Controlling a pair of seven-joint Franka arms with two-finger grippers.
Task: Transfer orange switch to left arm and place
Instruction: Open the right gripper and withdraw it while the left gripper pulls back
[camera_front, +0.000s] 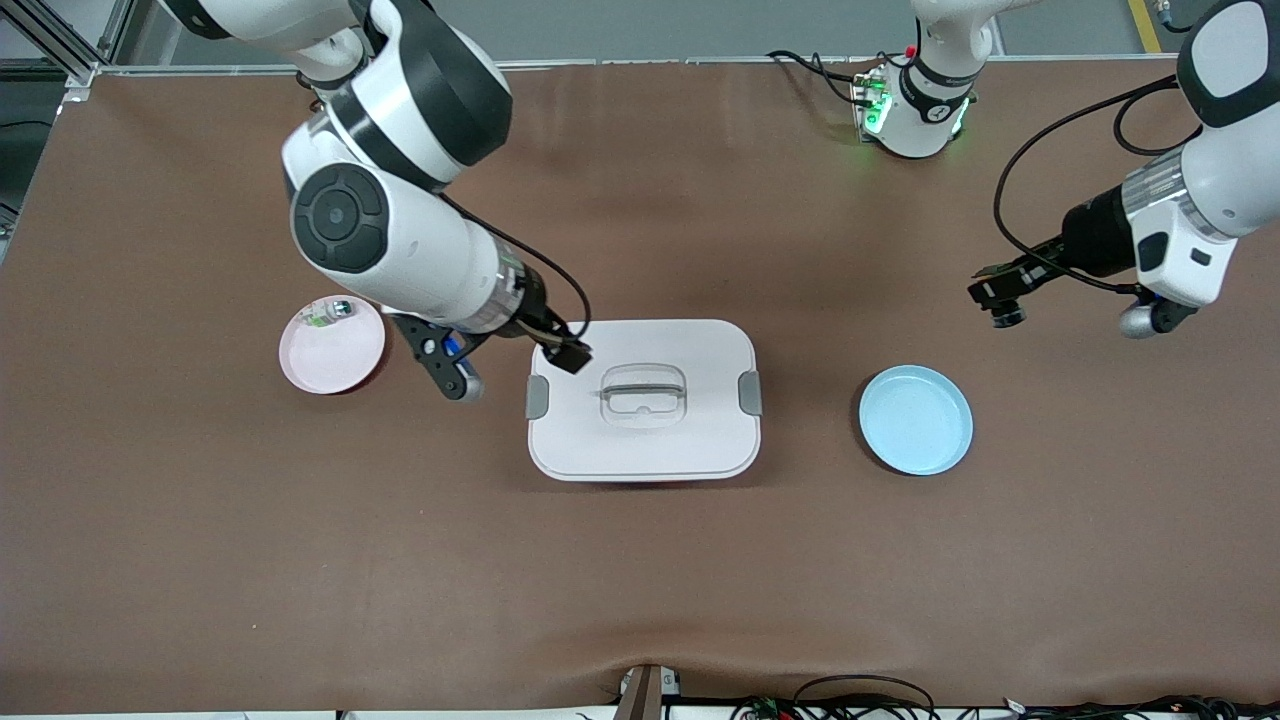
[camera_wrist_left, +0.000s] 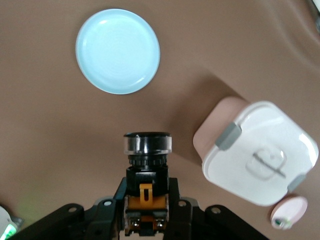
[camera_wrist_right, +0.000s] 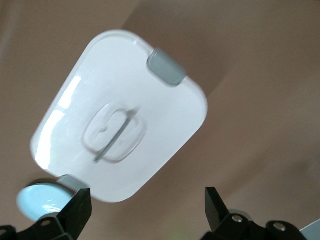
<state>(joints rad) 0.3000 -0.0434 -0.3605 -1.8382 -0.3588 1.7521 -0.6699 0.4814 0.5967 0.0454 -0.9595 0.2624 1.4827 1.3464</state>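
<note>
Brown table (camera_front: 200, 550): white box (camera_front: 643, 400) centre; blue plate (camera_front: 915, 419) at its 3 o'clock. Left gripper (camera_wrist_left: 146, 212), aloft, clamped the orange switch (camera_wrist_left: 146, 167). Right gripper (camera_wrist_right: 147, 202) gaped empty above the box.

The left gripper (camera_front: 1000, 295) is hanging in the air toward the left arm's end of the table, its fingers (camera_wrist_left: 176, 200) clamping the orange switch (camera_wrist_left: 146, 172). The right gripper (camera_front: 568, 352) is hovering over the box's (camera_front: 690, 440) edge, jaws spread wide, apparently empty.
</note>
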